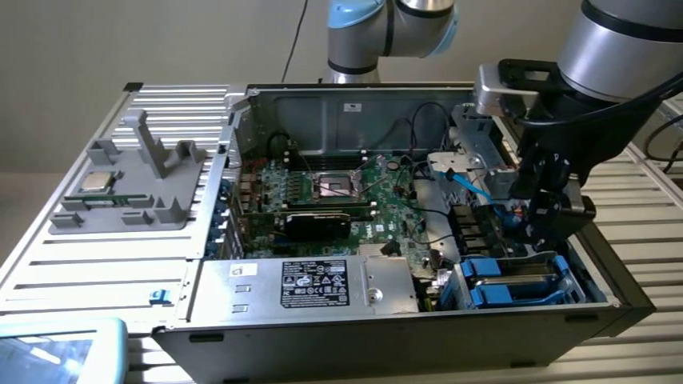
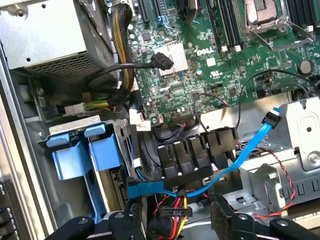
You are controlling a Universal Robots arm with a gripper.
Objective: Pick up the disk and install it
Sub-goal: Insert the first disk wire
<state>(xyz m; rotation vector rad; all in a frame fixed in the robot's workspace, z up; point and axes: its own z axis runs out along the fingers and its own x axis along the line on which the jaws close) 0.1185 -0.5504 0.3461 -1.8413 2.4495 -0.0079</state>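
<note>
The disk [image 1: 513, 278] [image 2: 70, 162] sits in the drive cage in a corner of an open computer case [image 1: 427, 332], at the lower part of the exterior view's right, next to the power-supply box [image 1: 309, 284]. What shows of it is mostly its bright blue plastic carrier: blue rails frame a darker grey strip in the exterior view, and the wrist view shows flat blue panels with rounded blue tabs at one end, standing on edge between the cage's metal walls. Its white label cannot be made out. The black gripper [image 1: 546, 228] [image 2: 175, 222] hangs inside the case just beside the cage, over a bundle of black, red and yellow power wires. Its fingers [image 2: 125, 222] are spread wide apart and hold nothing, and they are not touching the disk. A light blue data cable [image 2: 250, 150] runs past the fingers up to a metal bracket. The green motherboard [image 1: 341, 192] fills the middle of the case. Outside the case, at the exterior view's left, a grey plastic holder [image 1: 128, 188] carries a small square silver chip [image 1: 98, 181].
</note>
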